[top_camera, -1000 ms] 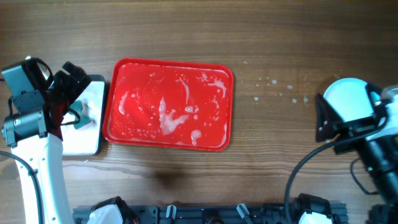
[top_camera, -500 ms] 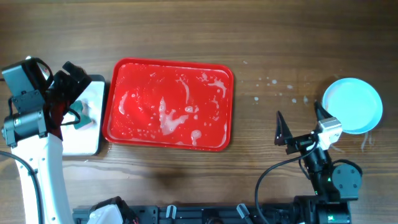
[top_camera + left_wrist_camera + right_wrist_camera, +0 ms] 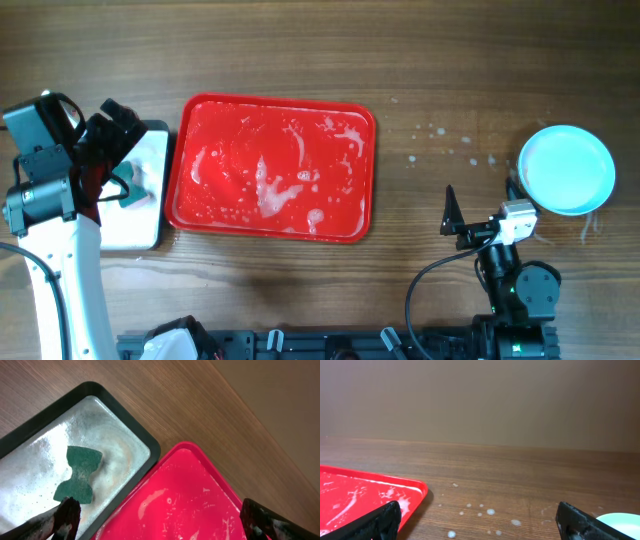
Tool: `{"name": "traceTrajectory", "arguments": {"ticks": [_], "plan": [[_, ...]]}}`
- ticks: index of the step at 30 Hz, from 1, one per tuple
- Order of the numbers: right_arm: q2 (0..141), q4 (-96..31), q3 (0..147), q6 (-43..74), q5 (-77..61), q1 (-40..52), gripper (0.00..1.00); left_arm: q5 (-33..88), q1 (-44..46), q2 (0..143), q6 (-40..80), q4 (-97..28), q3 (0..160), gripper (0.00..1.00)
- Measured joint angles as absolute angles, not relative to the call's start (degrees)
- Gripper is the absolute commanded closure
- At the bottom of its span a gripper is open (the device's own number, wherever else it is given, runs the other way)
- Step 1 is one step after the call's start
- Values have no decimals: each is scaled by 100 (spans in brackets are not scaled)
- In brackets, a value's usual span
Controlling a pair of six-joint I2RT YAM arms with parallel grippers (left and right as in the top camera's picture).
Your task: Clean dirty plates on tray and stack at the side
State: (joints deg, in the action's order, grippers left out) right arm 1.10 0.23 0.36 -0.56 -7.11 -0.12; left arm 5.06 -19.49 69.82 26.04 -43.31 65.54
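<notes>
The red tray (image 3: 270, 170) lies mid-table with white foam smears and no plates on it; it also shows in the left wrist view (image 3: 190, 505) and the right wrist view (image 3: 365, 492). A pale blue plate (image 3: 567, 169) sits on the table at the far right. I cannot tell how many plates lie stacked under it, and only its rim shows in the right wrist view (image 3: 624, 522). My left gripper (image 3: 118, 150) is open and empty over the pan's right edge and the tray's left end. My right gripper (image 3: 482, 208) is open and empty, low near the front, left of the plate.
A black-rimmed silvery metal pan (image 3: 115, 425) stands left of the tray and holds a green sponge (image 3: 78, 474). White foam drops (image 3: 440, 145) dot the wood between the tray and the plate. The arm bases line the front edge.
My right gripper has drawn back from over the plate toward the front edge and dropped low. The plate stays on the table at the right. The left arm has not moved.
</notes>
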Motion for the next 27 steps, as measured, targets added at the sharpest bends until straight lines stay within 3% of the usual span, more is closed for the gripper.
{"name": "traceTrajectory", "arguments": {"ticks": [21, 24, 27], "plan": [[110, 23, 36, -56, -694, -12, 0, 69, -1892, 6890, 2604, -4322, 6547, 0], [99, 27, 36, -54, -690, -12, 0, -438, -1435, 6119, 2580, -3994, 6259, 0], [82, 23, 36, -56, -674, -12, 0, -648, -882, 4637, 2460, -2864, 5221, 0]]}}
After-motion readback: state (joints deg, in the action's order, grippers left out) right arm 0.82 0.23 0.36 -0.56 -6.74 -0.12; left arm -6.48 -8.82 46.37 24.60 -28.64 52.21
